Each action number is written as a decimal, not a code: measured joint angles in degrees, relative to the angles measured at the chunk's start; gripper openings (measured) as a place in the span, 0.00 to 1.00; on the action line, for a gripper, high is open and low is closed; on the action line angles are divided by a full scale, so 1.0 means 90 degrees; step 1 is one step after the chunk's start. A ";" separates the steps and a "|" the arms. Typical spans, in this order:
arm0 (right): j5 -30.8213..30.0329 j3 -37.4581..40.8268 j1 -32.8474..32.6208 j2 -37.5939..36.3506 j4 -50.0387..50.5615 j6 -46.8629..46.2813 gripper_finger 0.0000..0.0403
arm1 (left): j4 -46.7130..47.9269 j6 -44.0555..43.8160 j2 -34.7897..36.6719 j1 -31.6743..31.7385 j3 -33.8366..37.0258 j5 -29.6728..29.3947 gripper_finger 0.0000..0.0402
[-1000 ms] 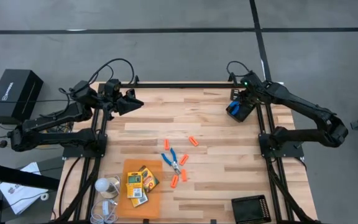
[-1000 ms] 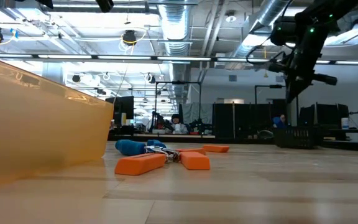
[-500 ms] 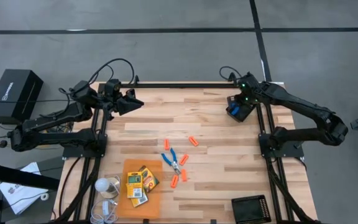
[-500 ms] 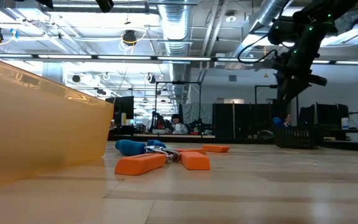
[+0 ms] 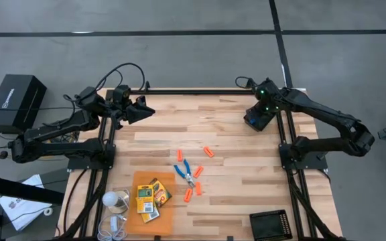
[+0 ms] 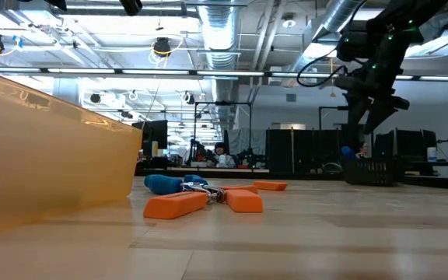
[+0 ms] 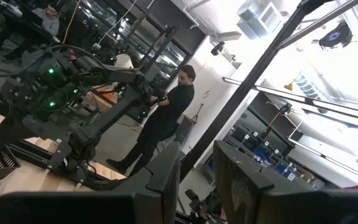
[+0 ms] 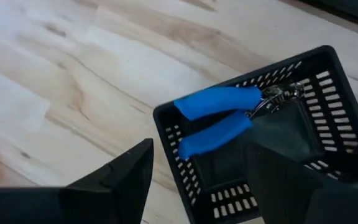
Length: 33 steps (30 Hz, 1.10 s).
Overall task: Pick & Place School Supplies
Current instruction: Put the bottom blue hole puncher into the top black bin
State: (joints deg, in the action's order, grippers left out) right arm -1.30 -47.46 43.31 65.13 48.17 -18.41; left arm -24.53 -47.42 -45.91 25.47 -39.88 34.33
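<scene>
Right pincer (spread) over, seemingly, basket.

I am seeing a wooden table carrying an orange bin near its front left, a black tray lying at the front right corner, a black mesh basket sitting on it, and a person standing beyond.

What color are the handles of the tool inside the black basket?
Blue. The tool's handles lie in the black basket, clearest in the right wrist view.
</scene>
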 joint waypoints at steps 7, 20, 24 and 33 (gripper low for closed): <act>-0.0080 -0.0005 -0.0196 0.0507 0.0253 0.1656 0.56 | 0.0007 0.0076 0.0000 -0.0001 0.0000 0.0000 0.23; -0.0704 -0.0002 -0.0356 0.1173 0.0248 0.3362 0.54 | 0.0003 0.0222 0.0000 -0.0002 0.0000 -0.0179 0.23; -0.0507 -0.0004 -0.0047 0.1078 0.0230 0.3992 0.54 | 0.0002 0.0236 -0.0001 -0.0005 0.0000 -0.0182 0.23; 0.0334 -0.0002 0.0581 0.1133 0.0104 0.5182 0.51 | 0.0000 0.0250 -0.0002 -0.0005 0.0000 -0.0117 0.23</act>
State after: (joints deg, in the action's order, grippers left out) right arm 1.70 -47.48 48.54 75.33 49.11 28.22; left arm -24.53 -45.16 -45.93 25.43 -39.88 33.28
